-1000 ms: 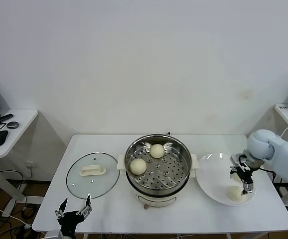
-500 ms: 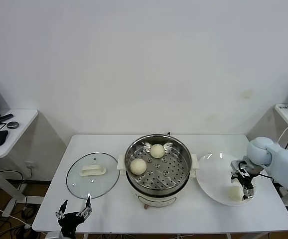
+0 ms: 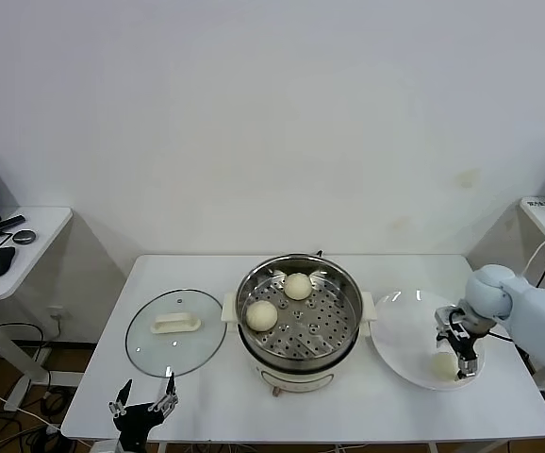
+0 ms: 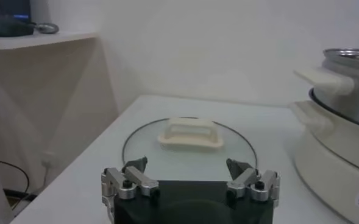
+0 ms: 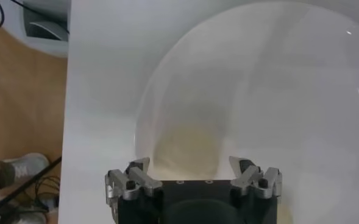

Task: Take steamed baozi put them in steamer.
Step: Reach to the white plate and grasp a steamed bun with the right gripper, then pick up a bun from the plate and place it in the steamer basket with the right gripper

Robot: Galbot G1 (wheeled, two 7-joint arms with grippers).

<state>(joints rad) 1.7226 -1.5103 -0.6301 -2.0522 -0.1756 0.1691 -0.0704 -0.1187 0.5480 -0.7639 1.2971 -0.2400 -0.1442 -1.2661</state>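
Note:
The steel steamer [image 3: 299, 321] stands mid-table with two baozi on its perforated tray, one to the left [image 3: 261, 314] and one at the back [image 3: 298, 286]. A third baozi [image 3: 442, 366] lies on the front right of the white plate [image 3: 400, 330]. My right gripper [image 3: 459, 354] hangs open just over it, pointing down. In the right wrist view the baozi [image 5: 188, 152] sits between the spread fingers of the right gripper [image 5: 191, 167], untouched. My left gripper [image 3: 143, 408] is open and idle at the table's front left edge, empty in the left wrist view [image 4: 188, 167].
A glass lid [image 3: 175, 330] with a white handle [image 4: 190, 133] lies flat left of the steamer. The steamer's cream base and side handle [image 4: 316, 76] show in the left wrist view. A side table [image 3: 18, 236] with a mouse stands far left.
My right gripper has dropped lower and slightly nearer over the plate, coming down around the baozi. The left gripper has sunk a little at the table's front edge.

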